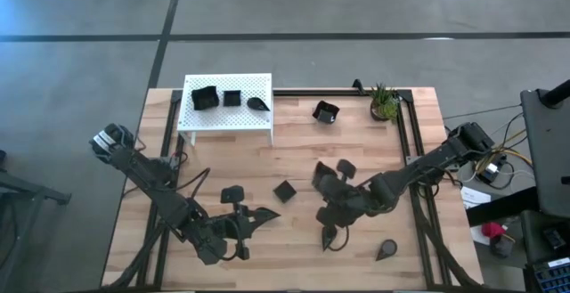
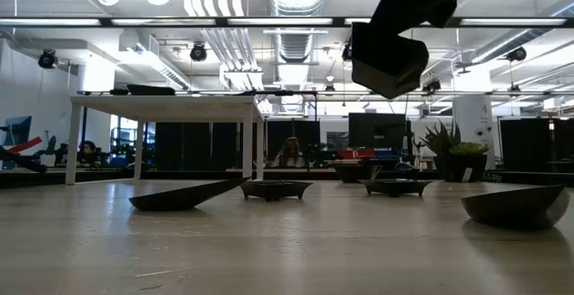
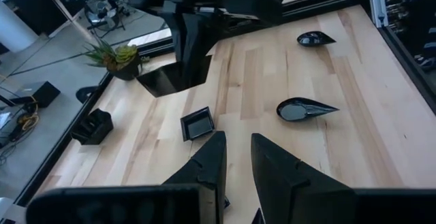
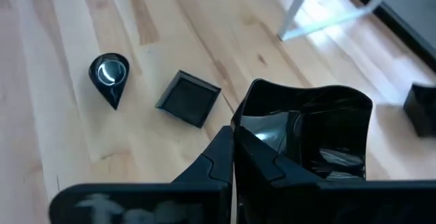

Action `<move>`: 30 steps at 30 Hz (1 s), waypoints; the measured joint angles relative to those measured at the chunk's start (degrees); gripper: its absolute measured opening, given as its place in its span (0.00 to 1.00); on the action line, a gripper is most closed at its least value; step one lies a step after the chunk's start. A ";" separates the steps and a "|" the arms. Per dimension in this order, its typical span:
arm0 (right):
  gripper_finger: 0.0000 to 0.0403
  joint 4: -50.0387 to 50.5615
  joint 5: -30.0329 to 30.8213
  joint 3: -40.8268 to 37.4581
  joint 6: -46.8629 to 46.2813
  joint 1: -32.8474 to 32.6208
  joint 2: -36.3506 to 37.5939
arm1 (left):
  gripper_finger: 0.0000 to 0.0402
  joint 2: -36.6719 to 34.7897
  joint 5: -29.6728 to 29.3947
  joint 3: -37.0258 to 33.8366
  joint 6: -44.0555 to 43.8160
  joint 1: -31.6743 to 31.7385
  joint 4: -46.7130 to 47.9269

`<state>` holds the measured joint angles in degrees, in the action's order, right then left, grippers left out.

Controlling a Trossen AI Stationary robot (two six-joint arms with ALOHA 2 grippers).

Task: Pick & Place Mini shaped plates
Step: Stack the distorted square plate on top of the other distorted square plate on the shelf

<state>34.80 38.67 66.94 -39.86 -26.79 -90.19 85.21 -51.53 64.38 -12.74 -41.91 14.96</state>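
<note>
My right gripper [image 4: 233,157] closed on the rim of a large upturned-rim plate [image 4: 306,132] raised above mid-table, fingers pinching its near edge, left gripper [image 3: 236,157] slightly parted, empty, small square plate [image 3: 197,124] just ahead of its fingertips.

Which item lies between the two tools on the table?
A small square plate lies on the wood between the left tool and the right tool, which holds a larger plate; the high view shows this.

It was a big lab or office — long ceiling lights [image 2: 296,21], pipes [image 2: 224,39], screens [image 2: 377,132], cables [image 1: 499,155].
</note>
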 joint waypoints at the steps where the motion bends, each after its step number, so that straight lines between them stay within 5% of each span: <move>1: 0.02 -0.16 -0.04 0.00 1.34 0.00 0.00 | 0.16 0.00 0.00 0.00 0.23 0.00 0.00; 13: 0.02 -5.73 -7.39 -0.09 26.47 -0.04 0.00 | 0.16 0.00 0.67 0.00 12.88 2.77 0.01; 22: 0.02 -10.37 -16.26 -0.13 41.05 -0.04 0.00 | 0.16 0.00 11.10 0.02 21.77 8.28 -3.58; 30: 0.02 -10.93 -18.87 -0.20 44.99 -0.04 0.00 | 0.16 1.12 20.66 0.04 29.82 13.12 -10.93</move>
<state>23.87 19.80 66.74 5.13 -26.83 -90.19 86.33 -30.86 64.42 17.08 -28.79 4.03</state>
